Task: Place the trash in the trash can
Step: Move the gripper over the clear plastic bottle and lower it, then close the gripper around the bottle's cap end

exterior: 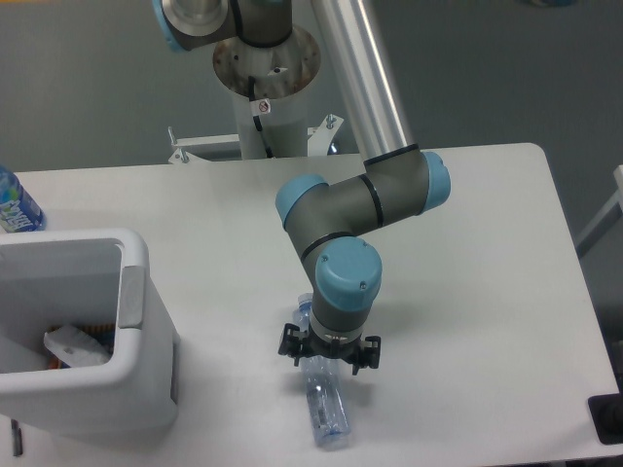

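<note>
We judge the task half done: the wrapper (73, 347) already lies inside the bin (131, 292), while the crushed bottle (324, 404) is still on the desk (487, 292), well to the right of the bin. Our end effector (329, 358) sits low over the bottle's upper end, straddling it; we cannot tell whether its fingers have closed. Grasping, carrying and dropping remain.

I see crushed bottle (324, 409) flat on table, right of the trash can (136, 292); crumpled wrapper (73, 347) lies inside it.
</note>
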Action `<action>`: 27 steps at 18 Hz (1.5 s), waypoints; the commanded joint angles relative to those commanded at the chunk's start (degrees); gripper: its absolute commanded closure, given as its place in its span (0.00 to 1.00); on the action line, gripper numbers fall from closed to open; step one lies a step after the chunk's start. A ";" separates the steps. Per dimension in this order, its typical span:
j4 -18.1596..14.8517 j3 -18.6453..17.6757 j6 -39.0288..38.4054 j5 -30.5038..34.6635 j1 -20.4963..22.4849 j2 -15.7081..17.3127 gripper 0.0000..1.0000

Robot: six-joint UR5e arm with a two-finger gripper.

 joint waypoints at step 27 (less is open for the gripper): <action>-0.09 -1.50 0.09 6.24 -0.97 -0.17 0.25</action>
